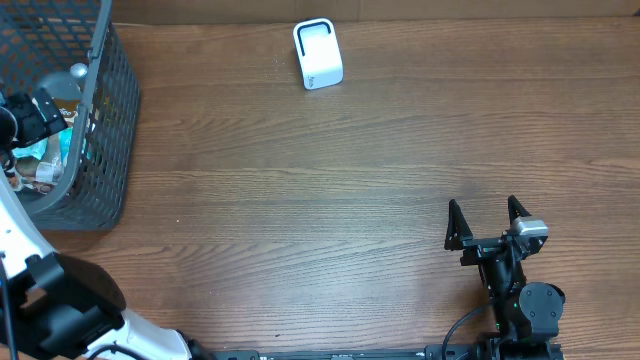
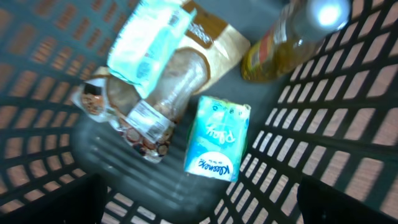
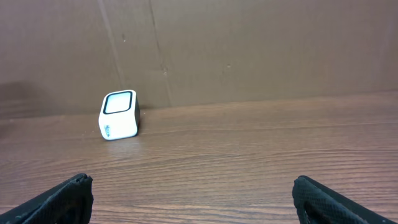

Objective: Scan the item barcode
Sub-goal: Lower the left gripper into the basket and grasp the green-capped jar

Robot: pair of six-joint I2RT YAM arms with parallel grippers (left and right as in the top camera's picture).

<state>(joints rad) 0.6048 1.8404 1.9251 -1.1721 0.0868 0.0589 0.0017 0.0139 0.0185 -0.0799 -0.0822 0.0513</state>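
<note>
Your left gripper [image 2: 202, 208], fingers apart, hangs over the tissue pack [image 2: 217, 138], lengthwise between them; right gripper [image 1: 488, 222], also spread, far off.

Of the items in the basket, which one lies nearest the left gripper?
The teal tissue pack, label up on the floor of the basket; the bottle and the snack bags lie farther off.

A basket [image 1: 110, 120] holding a tissue pack [image 2: 217, 138] and a bottle [image 2: 280, 43] sits at the overhead frame's upper left, a scanner [image 1: 318, 54] at top centre, the right gripper [image 1: 483, 205] lower right.
</note>
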